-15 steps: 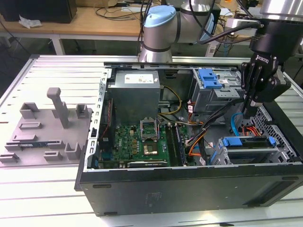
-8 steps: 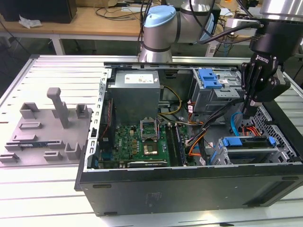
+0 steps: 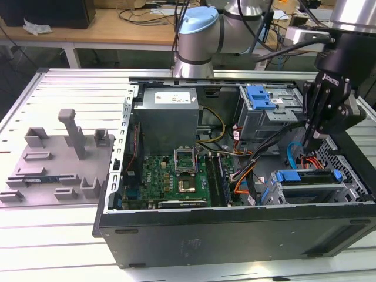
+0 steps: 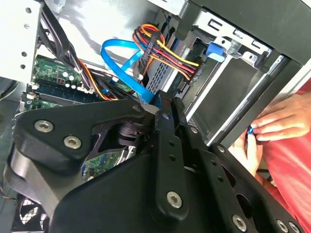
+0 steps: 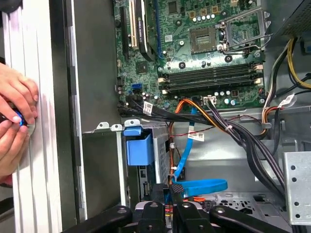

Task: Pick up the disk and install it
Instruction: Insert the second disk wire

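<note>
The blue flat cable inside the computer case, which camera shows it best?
The second wrist view: the blue cable loops close to the camera, next to the red and yellow wires. The first wrist view shows it dropping from the motherboard and curling across the case floor. The exterior view catches a short strip.

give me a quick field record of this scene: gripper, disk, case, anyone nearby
gripper: inside the open computer case, low over the drive bay, close to the blue cable
disk: with its blue bracket, lying in the bay at the exterior view's right
holding: cannot tell
person: hands at the case's outer edge, pinching a small blue item
motherboard: exposed
</note>
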Robot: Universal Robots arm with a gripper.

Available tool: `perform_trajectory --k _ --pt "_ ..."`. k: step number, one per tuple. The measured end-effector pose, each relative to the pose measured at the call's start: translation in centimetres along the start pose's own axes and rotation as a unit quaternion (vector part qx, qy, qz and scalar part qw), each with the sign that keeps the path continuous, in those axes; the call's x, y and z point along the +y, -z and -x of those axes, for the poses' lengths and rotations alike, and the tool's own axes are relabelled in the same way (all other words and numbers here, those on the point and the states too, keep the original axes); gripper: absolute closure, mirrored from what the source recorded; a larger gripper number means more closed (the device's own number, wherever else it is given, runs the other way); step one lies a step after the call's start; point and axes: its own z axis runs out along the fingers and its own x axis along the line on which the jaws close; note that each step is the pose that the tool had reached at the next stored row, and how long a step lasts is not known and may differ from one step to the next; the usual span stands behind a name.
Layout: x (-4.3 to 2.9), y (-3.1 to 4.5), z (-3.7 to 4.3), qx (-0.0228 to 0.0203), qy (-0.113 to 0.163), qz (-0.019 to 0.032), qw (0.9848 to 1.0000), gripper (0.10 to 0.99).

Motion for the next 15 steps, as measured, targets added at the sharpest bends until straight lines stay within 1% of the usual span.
perform_trajectory --k 1,3,4,5,6,7,8,11,13,14,15 --pt "-0.04 -0.08 -0.27 -0.0035 0.000 0.0002 1.0000 0.925" --pt "-0.08 -0.19 -0.69 -0.0090 0.000 0.0007 1.0000 0.925" --pt "-0.12 -0.29 -1.12 -0.0144 0.001 0.0012 0.9999 0.925" --pt "-0.18 -0.44 -1.68 -0.0211 0.001 0.0017 0.9998 0.925" --pt "-0.25 -0.62 -2.39 -0.0302 0.002 0.0025 0.9995 0.925" --pt "-0.27 -0.68 -2.62 -0.0339 0.002 0.0028 0.9994 0.925" --pt "-0.29 -0.75 -2.84 -0.0387 0.002 0.0032 0.9992 0.925" --pt "-0.37 -0.95 -3.63 -0.0640 0.003 0.0048 0.9979 0.925" --pt "-0.40 -1.03 -3.92 -0.0763 0.004 0.0051 0.9971 0.925" --pt "-0.41 -1.07 -4.08 -0.0815 0.004 0.0052 0.9966 0.925" --pt "-0.43 -1.12 -4.26 -0.0848 0.004 0.0052 0.9964 0.925"
